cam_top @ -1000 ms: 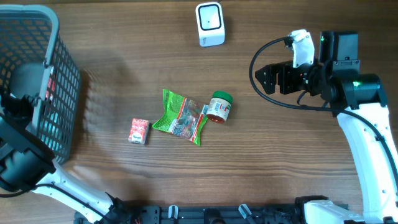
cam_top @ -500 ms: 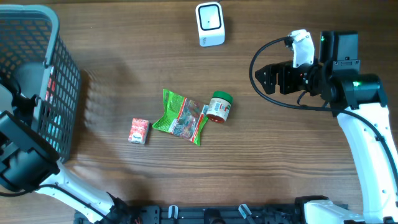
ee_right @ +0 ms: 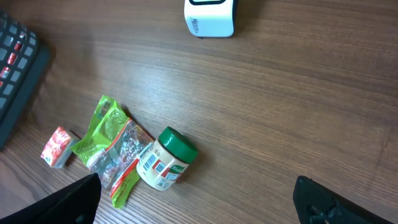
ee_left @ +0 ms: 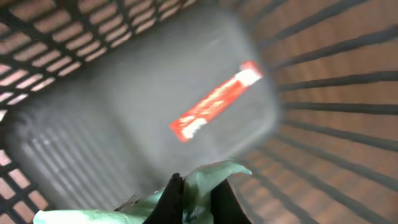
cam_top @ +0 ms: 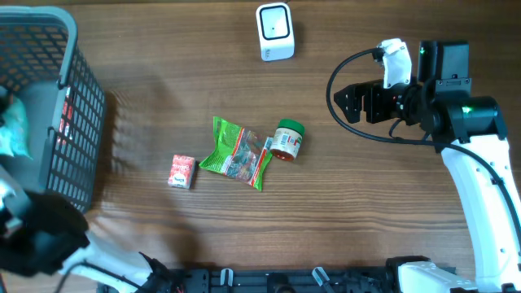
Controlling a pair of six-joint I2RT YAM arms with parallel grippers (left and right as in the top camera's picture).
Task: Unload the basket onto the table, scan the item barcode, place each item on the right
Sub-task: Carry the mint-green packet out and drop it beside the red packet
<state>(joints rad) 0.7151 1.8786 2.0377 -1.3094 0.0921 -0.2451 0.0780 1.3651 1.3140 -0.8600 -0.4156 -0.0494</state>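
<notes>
Up out of the basket (cam_top: 85, 122) came your left fingers (ee_left: 175, 198), clamped on the edge of a pale packet (ee_left: 205, 177) hanging above it, probably light, soft and crinkly; your right fingers (ee_right: 336, 205) stood wide.

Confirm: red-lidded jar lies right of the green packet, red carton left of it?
Wrong lid colour: the jar has a green lid, as the right wrist view shows. It does lie right of the green packet, red carton on the packet's left.
</notes>
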